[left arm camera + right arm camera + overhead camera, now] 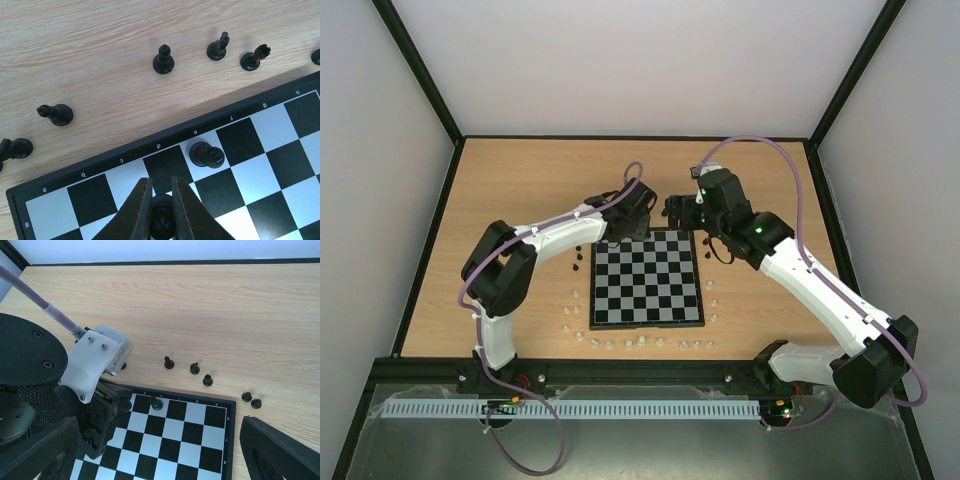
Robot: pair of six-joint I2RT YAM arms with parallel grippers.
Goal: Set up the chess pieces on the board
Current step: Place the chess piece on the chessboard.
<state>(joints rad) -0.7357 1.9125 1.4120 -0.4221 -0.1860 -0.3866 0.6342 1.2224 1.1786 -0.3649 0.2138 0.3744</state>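
The board point(650, 290) lies mid-table. My left gripper point(626, 236) hangs over the middle of its far edge. In the left wrist view it point(160, 181) is shut on a black chess piece point(162, 220) over the board's point(270, 125) d-file squares by the far edge. Another black piece point(206, 154) stands on the e square beside it, also in the right wrist view point(156, 403). Black pieces stand loose on the wood beyond the board point(163, 60) point(218, 47) point(255, 57) point(55, 114). My right gripper point(684, 214) is open and empty above the board's far right point(160, 460).
Small white pieces point(610, 343) stand in a curve around the board's left, near and right sides. More black pieces lie off the far right corner point(246, 396) point(256, 403). The two grippers are close together over the board's far edge. Black frame rails border the table.
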